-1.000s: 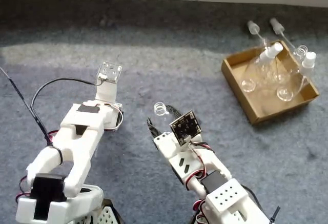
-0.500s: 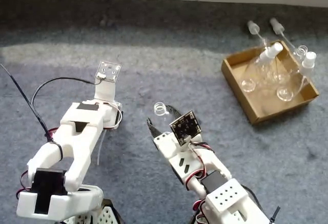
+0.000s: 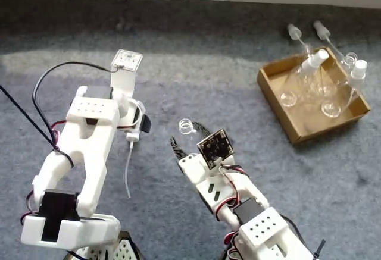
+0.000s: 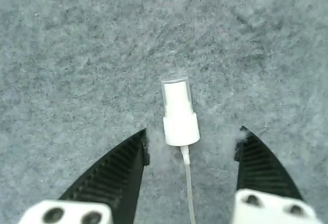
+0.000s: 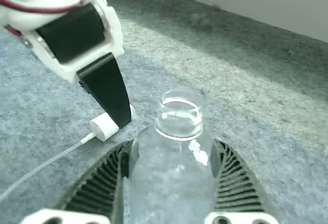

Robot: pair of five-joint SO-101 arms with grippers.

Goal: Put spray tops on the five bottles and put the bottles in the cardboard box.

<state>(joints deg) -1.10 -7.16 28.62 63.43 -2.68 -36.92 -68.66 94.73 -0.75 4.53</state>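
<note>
A white spray top (image 4: 180,115) with a long thin tube lies on the grey carpet (image 3: 132,136). My left gripper (image 4: 192,142) hangs open just over it, one finger on each side of the cap (image 3: 139,129). My right gripper (image 5: 171,155) is shut on a clear bottle (image 5: 174,147) with an open neck (image 3: 186,127). In the right wrist view the spray top (image 5: 105,126) lies just beside that bottle, under a black left finger (image 5: 105,88). The cardboard box (image 3: 275,102) at the right holds clear bottles; two of them carry spray tops (image 3: 314,60).
Two loose spray tops (image 3: 293,32) (image 3: 321,30) lie past the box's far side. An open-necked bottle (image 3: 350,58) shows at the box's far corner. A black cable (image 3: 59,72) loops by the left arm. Grey carpet covers the table.
The left arm has swung farther from the near edge and turned, uncovering the spray top and its tube on the carpet. The right arm and its bottle have not moved.
</note>
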